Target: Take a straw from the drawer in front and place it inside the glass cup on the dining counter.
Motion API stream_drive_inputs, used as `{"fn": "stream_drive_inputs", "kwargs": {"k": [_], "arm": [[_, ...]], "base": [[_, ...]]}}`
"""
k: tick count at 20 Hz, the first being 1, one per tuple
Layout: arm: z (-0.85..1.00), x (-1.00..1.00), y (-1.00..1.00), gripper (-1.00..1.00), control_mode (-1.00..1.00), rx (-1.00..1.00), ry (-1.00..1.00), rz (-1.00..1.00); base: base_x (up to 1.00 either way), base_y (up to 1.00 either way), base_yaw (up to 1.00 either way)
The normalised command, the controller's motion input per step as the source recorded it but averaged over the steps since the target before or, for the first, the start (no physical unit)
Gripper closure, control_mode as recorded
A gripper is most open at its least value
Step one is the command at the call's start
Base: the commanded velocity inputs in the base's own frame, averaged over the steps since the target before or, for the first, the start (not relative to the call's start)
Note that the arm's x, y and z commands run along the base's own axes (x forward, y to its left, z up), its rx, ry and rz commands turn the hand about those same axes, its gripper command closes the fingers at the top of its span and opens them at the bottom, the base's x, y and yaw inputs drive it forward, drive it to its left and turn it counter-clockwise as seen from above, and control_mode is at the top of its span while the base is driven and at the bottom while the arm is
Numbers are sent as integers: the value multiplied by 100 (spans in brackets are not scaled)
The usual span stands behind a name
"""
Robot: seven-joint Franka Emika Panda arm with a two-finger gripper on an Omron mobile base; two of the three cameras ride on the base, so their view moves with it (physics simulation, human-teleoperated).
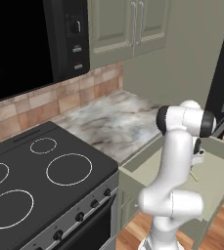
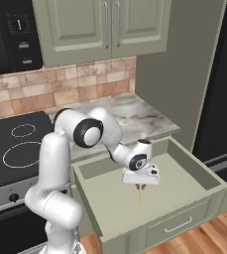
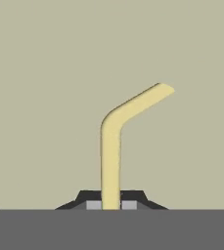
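The sage-green drawer [image 2: 116, 201] stands pulled out wide, with its silver handle [image 2: 178, 226] on the front panel. My gripper [image 2: 140, 187] reaches down into it, shut on the pale yellow straw [image 2: 141, 195], which points toward the drawer front. In the hand view the straw [image 3: 111, 151] rises from between the closed fingertips [image 3: 95, 204] and bends off to the right over the bare floor. From the left, the drawer [image 1: 220, 171] shows beyond my arm, with the straw [image 1: 194, 175] a thin line above its floor. The glass cup and the dining counter are out of view.
A black cooktop [image 1: 45, 176] lies to the left of the drawer, with a marble worktop [image 2: 135, 116] and tan tile backsplash behind it. A microwave [image 1: 30, 39] and green wall cabinets [image 2: 105, 25] hang above. A dark tall appliance [image 2: 224, 89] stands on the right.
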Motion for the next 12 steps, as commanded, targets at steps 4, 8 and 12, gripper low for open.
{"fn": "stream_drive_inputs", "kwargs": {"k": [4,8,12], "arm": [[100,-34,23,100,-100,1,-4,0],[100,-15,34,100,-100,0,-3,0],[100,-16,32,100,-100,0,-1,0]], "base": [[0,0,0],[0,0,0],[0,0,0]]}}
